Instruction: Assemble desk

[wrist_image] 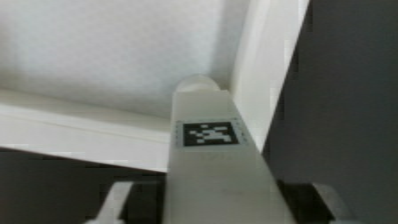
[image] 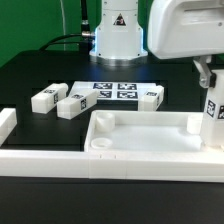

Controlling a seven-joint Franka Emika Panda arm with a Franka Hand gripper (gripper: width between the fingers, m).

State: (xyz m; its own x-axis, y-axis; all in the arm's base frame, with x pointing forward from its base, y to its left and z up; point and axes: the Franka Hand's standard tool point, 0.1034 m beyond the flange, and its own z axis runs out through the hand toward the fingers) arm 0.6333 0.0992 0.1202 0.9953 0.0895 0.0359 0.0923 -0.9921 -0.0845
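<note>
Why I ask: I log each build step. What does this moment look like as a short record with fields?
panel: white plastic rectangular panel with raised rim, lying flat
socket: round corner socket on the exterior view's left, nothing in it
upright leg: short square white leg with a black-and-white tag, standing at the panel's corner on the exterior view's right
tool: tool straddles the upright leg; firm contact cannot be told
loose legs: three, lying on the black table beside the marker board

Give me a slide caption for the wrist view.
Jaws straddle an upright tagged leg at a corner of the desk panel.
</note>
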